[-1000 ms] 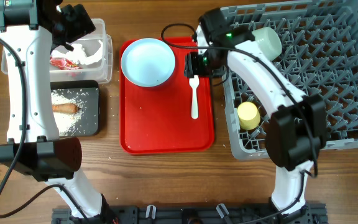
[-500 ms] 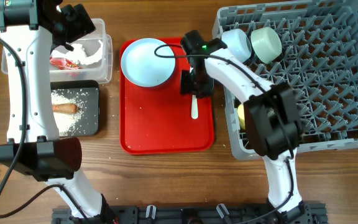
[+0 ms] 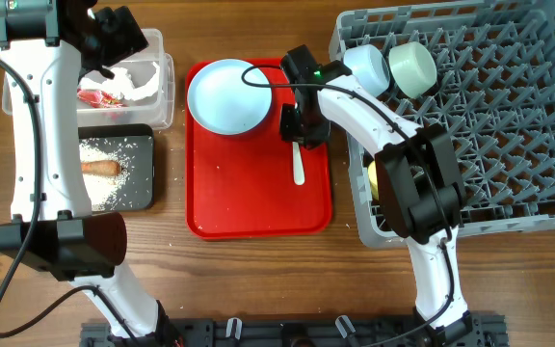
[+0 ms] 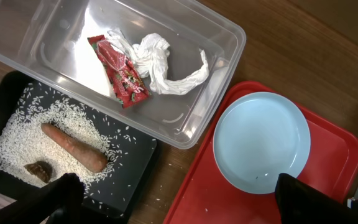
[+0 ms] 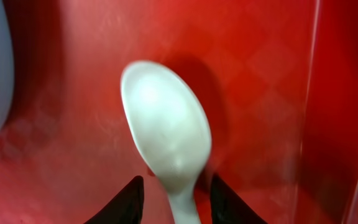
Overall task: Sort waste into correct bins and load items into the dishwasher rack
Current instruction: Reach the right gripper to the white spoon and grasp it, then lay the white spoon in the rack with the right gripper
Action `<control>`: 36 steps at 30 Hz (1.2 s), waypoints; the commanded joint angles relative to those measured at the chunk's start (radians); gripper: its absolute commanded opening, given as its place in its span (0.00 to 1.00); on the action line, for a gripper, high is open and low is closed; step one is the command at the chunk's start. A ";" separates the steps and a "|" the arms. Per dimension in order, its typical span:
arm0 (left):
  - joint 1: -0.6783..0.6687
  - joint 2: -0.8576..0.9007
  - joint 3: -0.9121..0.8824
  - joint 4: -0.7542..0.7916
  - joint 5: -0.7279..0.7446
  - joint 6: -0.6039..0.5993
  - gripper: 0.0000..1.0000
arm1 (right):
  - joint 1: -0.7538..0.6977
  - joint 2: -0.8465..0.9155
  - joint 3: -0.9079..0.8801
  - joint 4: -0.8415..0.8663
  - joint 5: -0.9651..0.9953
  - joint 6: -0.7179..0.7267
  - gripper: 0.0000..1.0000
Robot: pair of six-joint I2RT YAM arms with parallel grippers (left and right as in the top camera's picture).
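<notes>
The white plastic spoon [image 3: 299,168] lies on the flat red tray [image 3: 258,207], right of the pale blue plate [image 3: 227,96]. My right gripper [image 3: 302,127] is down over the spoon's upper end. In the right wrist view its fingers [image 5: 179,200] are open, one on each side of the spoon's neck [image 5: 166,124]. My left gripper [image 4: 182,202] is open and empty, high above the clear tub [image 4: 222,74] and the black tray [image 4: 135,180]. The tub holds white paper [image 4: 160,62] and a red wrapper [image 4: 122,78]. The black tray holds rice, the carrot [image 4: 73,146] and a brown lump [image 4: 37,172].
The grey rack [image 3: 489,116] fills the right side. A light blue bowl [image 3: 364,66] and a mint green bowl [image 3: 412,66] sit at its top left. The yellow cup [image 3: 378,181] is at its left edge, partly behind my right arm.
My right gripper has come down over the spoon's upper end. The left arm has not moved.
</notes>
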 commanded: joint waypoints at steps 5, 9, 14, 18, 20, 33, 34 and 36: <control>0.001 0.009 0.000 0.000 -0.013 -0.013 1.00 | 0.000 0.086 0.000 0.036 -0.026 -0.043 0.04; 0.001 0.009 0.000 0.000 -0.013 -0.013 1.00 | 0.000 0.086 0.000 0.037 -0.031 -0.053 0.04; 0.001 0.009 0.000 0.000 -0.013 -0.013 1.00 | 0.000 0.085 0.003 0.060 -0.064 -0.065 0.04; 0.001 0.009 0.000 0.000 -0.013 -0.013 1.00 | 0.000 0.078 0.015 0.049 -0.048 -0.062 0.04; 0.001 0.009 0.000 0.000 -0.013 -0.013 1.00 | 0.001 0.088 0.014 0.035 0.016 -0.002 0.04; 0.001 0.009 0.000 0.000 -0.013 -0.013 1.00 | 0.004 0.169 0.014 0.085 -0.052 0.017 0.04; 0.001 0.009 0.000 0.000 -0.013 -0.013 1.00 | 0.004 0.169 0.014 0.085 -0.052 0.017 0.04; 0.001 0.009 0.000 0.000 -0.013 -0.013 1.00 | 0.004 0.168 0.014 0.084 -0.061 0.017 0.04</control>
